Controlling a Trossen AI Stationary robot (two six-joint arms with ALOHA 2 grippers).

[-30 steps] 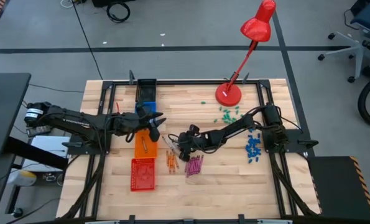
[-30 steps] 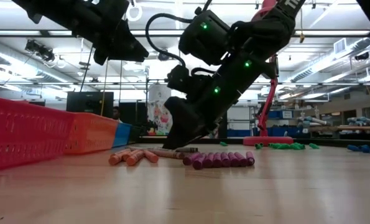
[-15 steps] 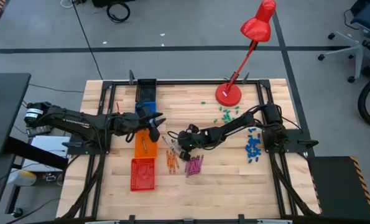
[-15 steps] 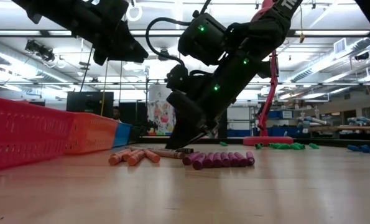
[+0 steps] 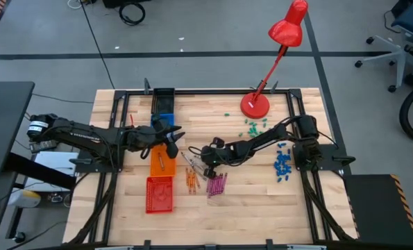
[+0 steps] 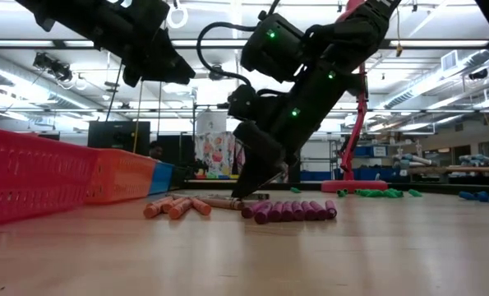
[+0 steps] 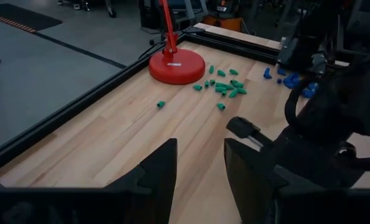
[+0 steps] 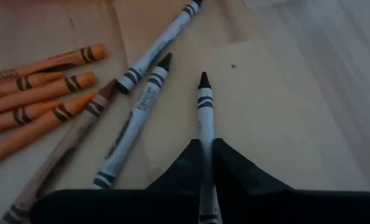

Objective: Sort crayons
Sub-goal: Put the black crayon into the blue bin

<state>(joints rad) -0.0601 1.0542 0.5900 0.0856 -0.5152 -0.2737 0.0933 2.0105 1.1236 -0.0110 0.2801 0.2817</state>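
Loose crayons lie flat on the wooden table (image 5: pixel 248 201): an orange group (image 5: pixel 191 179), a magenta row (image 5: pixel 217 184) and a few grey-white ones (image 8: pixel 141 102). My right gripper (image 8: pixel 204 144) is down among them and shut on a grey-white crayon with a black tip (image 8: pixel 204 106). It also shows low over the crayons in the low view (image 6: pixel 248 189). My left gripper (image 7: pixel 200 168) hangs open and holds nothing, above the orange bin (image 5: pixel 160 160). My right gripper pinches one grey-white crayon between its two fingers (image 8: pixel 188 163), which lie along it. Its black-tipped front half (image 8: pixel 203 115) sticks out ahead of the fingertips; the back part shows too, between and behind the fingers. The fingers slant down from the table's right. Whether the tip rests on the wood, I cannot tell.
A row of bins stands left of centre: black (image 5: pixel 163 94), blue (image 5: pixel 166 119), orange, then red (image 5: pixel 159 194). A red lamp's base (image 5: pixel 255 105) stands at the far edge. Green bits (image 5: pixel 253 127) and blue bits (image 5: pixel 282 165) lie on the right.
My right gripper has shut on the grey-white crayon and tipped slightly. The other crayons lie as before.
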